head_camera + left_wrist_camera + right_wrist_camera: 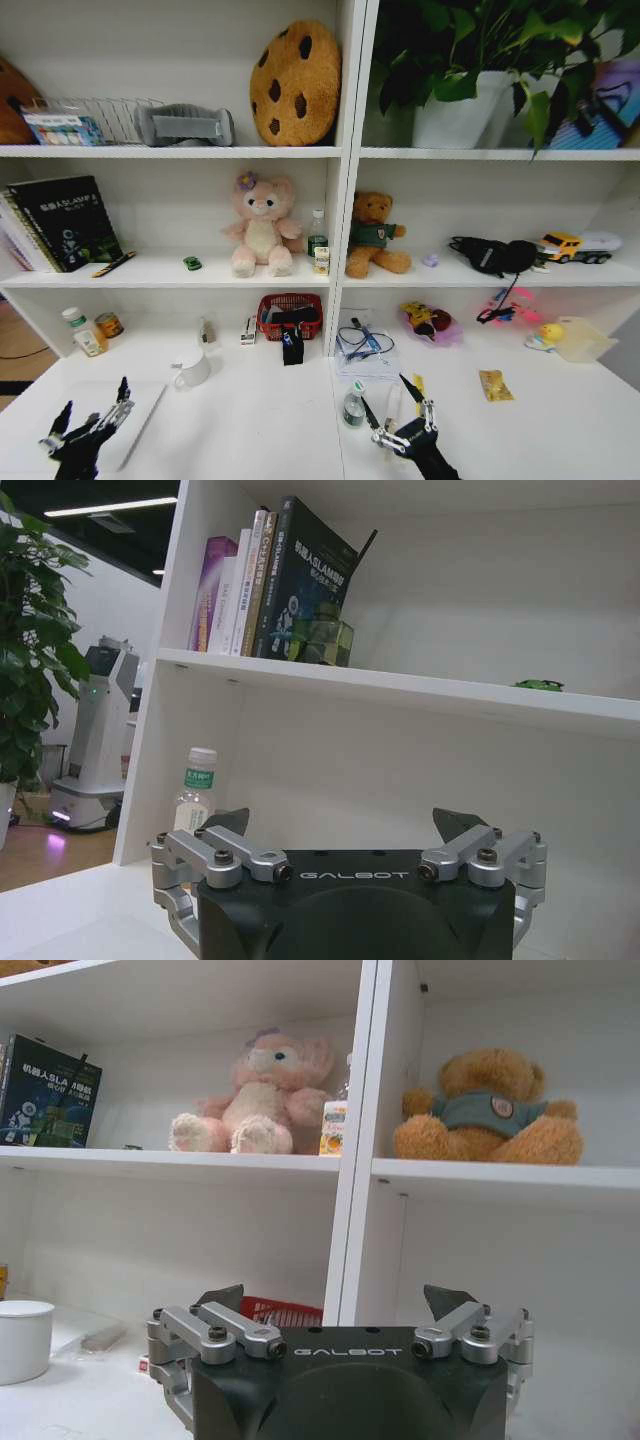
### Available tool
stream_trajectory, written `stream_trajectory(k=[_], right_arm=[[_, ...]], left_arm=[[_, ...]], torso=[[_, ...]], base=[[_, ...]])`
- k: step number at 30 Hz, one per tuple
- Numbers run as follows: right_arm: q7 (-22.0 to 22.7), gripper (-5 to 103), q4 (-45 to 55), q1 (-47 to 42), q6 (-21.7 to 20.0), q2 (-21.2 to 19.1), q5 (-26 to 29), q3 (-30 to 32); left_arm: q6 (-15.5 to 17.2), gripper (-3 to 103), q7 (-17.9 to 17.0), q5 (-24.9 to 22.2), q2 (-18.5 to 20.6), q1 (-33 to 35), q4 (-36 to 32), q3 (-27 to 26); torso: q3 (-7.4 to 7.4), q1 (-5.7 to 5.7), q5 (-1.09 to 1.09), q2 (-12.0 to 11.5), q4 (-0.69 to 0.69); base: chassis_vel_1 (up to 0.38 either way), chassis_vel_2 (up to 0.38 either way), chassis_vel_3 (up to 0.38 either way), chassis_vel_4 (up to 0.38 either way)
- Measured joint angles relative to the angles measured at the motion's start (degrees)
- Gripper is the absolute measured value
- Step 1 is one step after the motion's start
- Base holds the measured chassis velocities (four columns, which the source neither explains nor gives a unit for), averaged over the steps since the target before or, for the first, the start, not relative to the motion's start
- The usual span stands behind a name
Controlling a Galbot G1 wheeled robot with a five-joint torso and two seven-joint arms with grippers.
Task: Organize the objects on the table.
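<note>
White worktop [260,420]: smooth top running under a white shelf unit.
Left end effector [92,418]: low at the near left, above the laptop, fingers spread apart and holding nothing.
Right end effector [400,415]: low at the near right over the worktop, fingers spread, nothing between them.
Silver laptop [135,425]: closed and flat at the near left of the worktop, partly hidden by the left arm.
Green toy car [192,263]: on the middle shelf, between the leaning books [62,222] and the pink plush [262,225].
White mug [192,368]: upright on the worktop, just beyond the laptop.
Small bottle [354,403]: standing just left of the right end effector.
</note>
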Motion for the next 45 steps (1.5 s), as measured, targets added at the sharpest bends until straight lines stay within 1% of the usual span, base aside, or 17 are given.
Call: stream_trajectory(k=[6, 12, 14, 17, 20, 21, 23, 24, 26, 27, 28, 30, 31, 33, 35, 37, 45], right_arm=[[-0.8, 99, -2.9, 5.2, -4.0, -2.0, 2.9, -3.9], [-1.4, 100, -4.8, 8.8, -5.5, -3.3, 4.6, -6.2], [-1.4, 103, -5.2, 9.6, -5.9, -3.4, 4.9, -6.7], [-1.4, 99, -5.8, 11.2, -7.0, -3.7, 5.8, -7.8], [-1.6, 85, -6.8, 13.0, -7.6, -4.1, 5.7, -9.3], [-1.6, 85, -6.8, 13.0, -7.6, -4.1, 5.7, -9.3], [-1.6, 73, -6.9, 13.4, -7.6, -4.2, 5.7, -9.6], [-1.6, 73, -6.9, 13.4, -7.6, -4.2, 5.7, -9.6], [-1.5, 62, -6.8, 13.1, -7.4, -4.3, 5.6, -9.4], [-1.5, 62, -6.8, 13.1, -7.4, -4.3, 5.6, -9.4], [-1.4, 57, -6.7, 12.8, -7.2, -4.4, 5.6, -9.2], [-1.4, 57, -6.5, 12.7, -7.2, -4.4, 5.6, -9.1], [-1.4, 47, -6.2, 12.4, -7.1, -4.5, 5.6, -8.7], [-1.3, 36, -5.8, 12.1, -7.0, -4.5, 5.7, -8.3], [-1.2, 36, -5.7, 11.9, -6.9, -4.5, 5.7, -8.0], [-0.8, 28, -5.4, 11.3, -6.8, -4.6, 5.8, -7.3], [0.2, 28, -2.1, 6.5, -6.8, -5.0, 5.4, -4.1]], left_arm=[[0.4, 100, -0.2, 0.1, -0.3, -0.1, -0.1, -0.1], [0.4, 100, -0.3, -0.1, -0.5, 0.1, -0.1, -0.7], [0.4, 100, -0.3, 0.0, -0.5, 0.1, -0.1, -0.8], [0.5, 100, -0.3, 0.0, -0.8, 0.1, -0.4, -0.9], [0.6, 100, -0.4, 0.2, -1.1, 0.2, -0.5, -1.1], [0.6, 100, -0.4, 0.2, -1.1, 0.2, -0.5, -1.1], [0.6, 100, -0.4, 0.2, -1.4, 0.3, -0.5, -1.2], [0.6, 100, -0.4, 0.2, -1.4, 0.3, -0.5, -1.2], [0.6, 100, -0.4, 0.5, -1.5, 0.2, -0.5, -1.2], [0.6, 100, -0.4, 0.5, -1.5, 0.2, -0.5, -1.2], [0.7, 100, -0.5, 0.6, -1.6, 0.1, -0.6, -1.0], [0.7, 100, -0.5, 0.7, -1.6, 0.0, -0.6, -0.9], [0.8, 100, -0.5, 0.9, -1.6, -0.1, -0.7, -0.8], [0.8, 100, -0.6, 1.0, -1.7, -0.1, -0.7, -0.6], [0.8, 100, -0.6, 1.0, -1.7, -0.1, -0.7, -0.6], [0.7, 100, -0.6, 1.0, -1.7, 0.0, -0.7, -0.7], [0.2, 100, -0.4, 0.0, -1.8, 0.3, -0.4, -1.0]], torso=[[0.0, 0.0, 0.0, 0.0, -0.01], [0.0, 0.0, 0.0, 0.0, 0.0], [0.0, 0.0, 0.0, 0.0, 0.0], [0.0, 0.0, 0.0, 0.0, 0.0], [0.0, 0.0, 0.0, 0.0, 0.0], [0.0, 0.0, 0.0, 0.0, 0.0], [0.0, 0.0, 0.0, 0.0, 0.0], [0.0, 0.0, 0.0, 0.0, 0.0], [0.0, 0.0, 0.0, 0.0, 0.0], [0.0, 0.0, 0.0, 0.0, 0.0], [0.0, 0.0, 0.0, 0.0, -0.01], [0.0, 0.0, 0.0, 0.0, -0.01], [0.0, 0.0, 0.0, 0.0, -0.01], [0.0, 0.0, 0.0, 0.0, -0.01], [0.0, 0.0, 0.0, 0.0, 0.0], [0.0, 0.0, 0.0, 0.0, 0.0], [0.0, 0.0, 0.0, 0.0, -0.01]], base=[[0.0, 0.0, 0.0, 0.0], [0.0, 0.0, 0.0, 0.0], [0.0, 0.0, 0.0, 0.0], [0.0, 0.0, 0.0, 0.0], [0.0, 0.0, 0.0, 0.0], [0.0, 0.0, 0.0, 0.0], [0.0, 0.0, 0.0, 0.0], [0.0, 0.0, 0.0, 0.0], [0.0, 0.0, 0.0, 0.0], [0.0, 0.0, 0.0, 0.0], [0.0, 0.0, 0.0, 0.0], [0.0, 0.0, 0.0, 0.0], [0.0, 0.0, 0.0, 0.0], [0.0, 0.0, 0.0, 0.0], [0.0, 0.0, 0.0, 0.0], [0.0, 0.0, 0.0, 0.0], [0.0, 0.0, 0.0, 0.0]])
